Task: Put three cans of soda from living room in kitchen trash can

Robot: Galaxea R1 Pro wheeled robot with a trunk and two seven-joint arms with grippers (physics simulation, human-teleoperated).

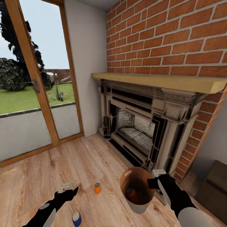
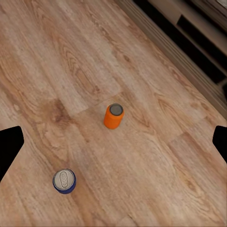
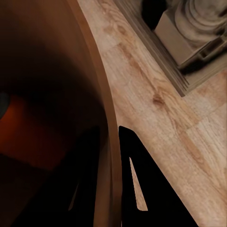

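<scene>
My right gripper (image 1: 153, 183) is shut on the rim of the trash can (image 1: 138, 201), a pale bin with a glossy brown inside, and holds it above the wood floor. In the right wrist view one finger sits inside the rim (image 3: 108, 109) and the other finger (image 3: 135, 184) outside. An orange soda can (image 1: 131, 193) lies at the bin's bottom. A second orange can (image 1: 97, 188) stands upright on the floor, and so does a dark blue can (image 1: 76, 219). My left gripper (image 1: 70, 190) hovers open above the floor, left of both cans. The left wrist view looks down on the orange can (image 2: 114, 116) and blue can (image 2: 64, 181).
The brick fireplace (image 1: 142, 126) with its wooden mantel (image 1: 157, 80) stands just behind the bin. Wood-framed glass doors (image 1: 34, 88) fill the left wall. A dark wooden cabinet (image 1: 214, 186) sits at the right edge. Bare wood floor (image 1: 37, 176) spreads to the left.
</scene>
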